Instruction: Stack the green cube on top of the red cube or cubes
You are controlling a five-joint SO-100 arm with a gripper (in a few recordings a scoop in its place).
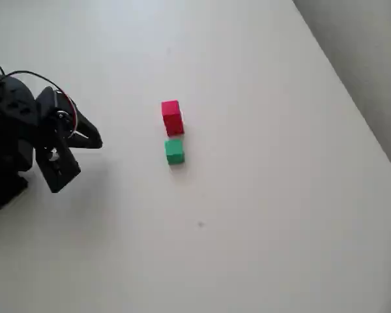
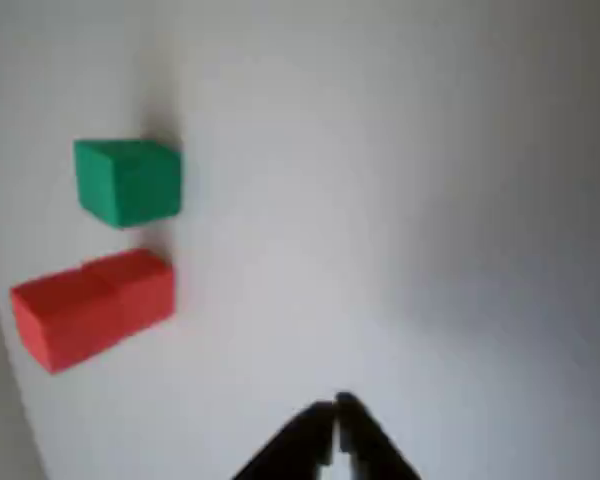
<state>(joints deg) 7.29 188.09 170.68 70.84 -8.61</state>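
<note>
Green cube count: one green cube (image 1: 174, 151) is counted in the overhead view, and the same single cube (image 2: 129, 181) is seen in the wrist view.
Red block count: one red block (image 1: 172, 117) is seen from overhead; in the wrist view (image 2: 92, 306) a faint line is seen across its length, but whether it is one piece or two cannot be told.
Claw count: one black gripper (image 1: 85, 147) is seen at the left of the overhead view, carried on a black arm (image 1: 13, 140) with red and black wires (image 1: 55, 88) looped over it.
Table: a plain white table (image 1: 260, 215) is seen under everything; its edge runs diagonally at the upper right of the overhead view.
Green cube place: it is set on the table just below the red block in the overhead view, a narrow gap being left between them; nothing rests on either.
Green cube against claw: in the overhead view the cube is placed well to the right of the gripper, apart from it. In the wrist view it is found at upper left, far from the fingertips (image 2: 332, 425) at the bottom edge.
Claw state: in the wrist view the two tips are seen pressed together, with nothing pinched between them.
</note>
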